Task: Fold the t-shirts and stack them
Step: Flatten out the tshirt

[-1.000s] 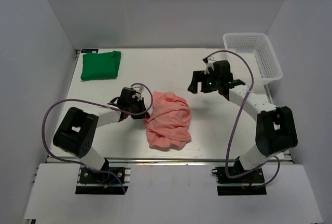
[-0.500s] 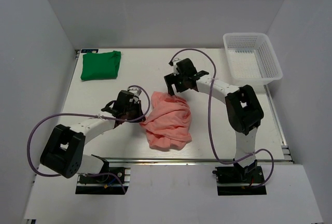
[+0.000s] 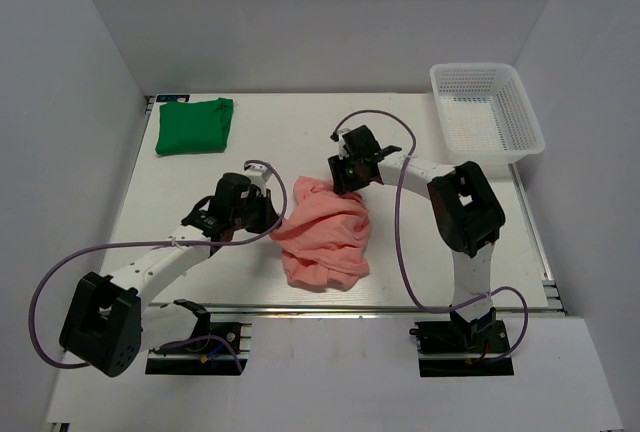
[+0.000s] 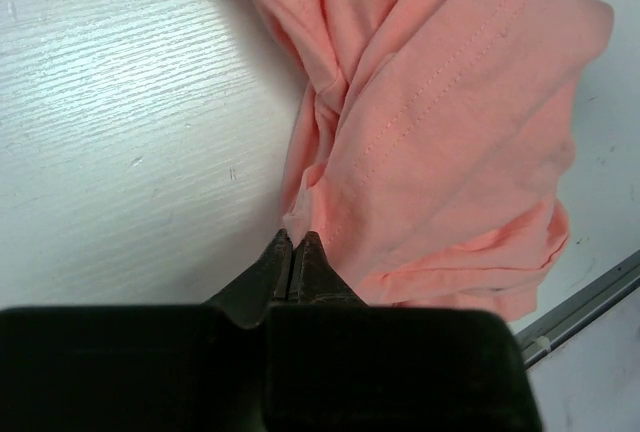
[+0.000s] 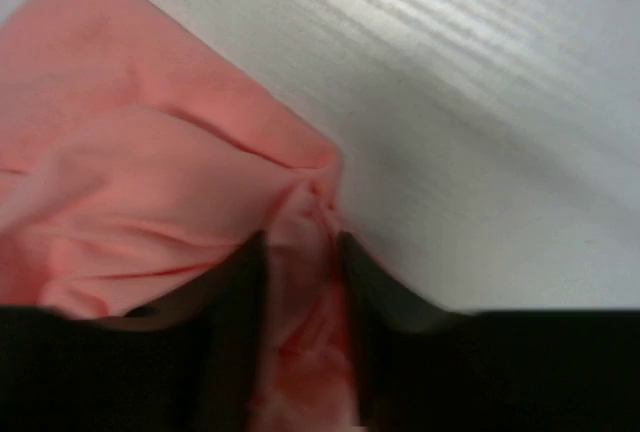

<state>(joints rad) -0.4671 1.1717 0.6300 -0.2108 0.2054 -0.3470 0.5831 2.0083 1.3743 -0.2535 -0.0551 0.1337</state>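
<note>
While the left pincer is clenched on the salmon-pink shirt (image 3: 322,235) and the right is still closing on it, it lies as a crumpled heap at the lower middle of the top view, not yet spread. The left gripper (image 4: 293,252) has its tips pressed together on the heap's left hem, which draws to a point there. The right gripper (image 5: 300,242) is closing around a bunched ridge at the heap's upper right corner. The green shirt (image 3: 194,124) sits folded at the upper left, well apart.

The left hold looks thin, so I judge it could slip free if the arms pull apart sharply. The right hold seems about to take in more than 1 layer, so a lift might drag the whole wad instead of opening it.

The table (image 3: 300,132) is white with a faint grain and looks smooth, so cloth should slide easily. Plain white walls close 3 sides, and a white mesh basket (image 3: 440,112) stands at the upper right.
</note>
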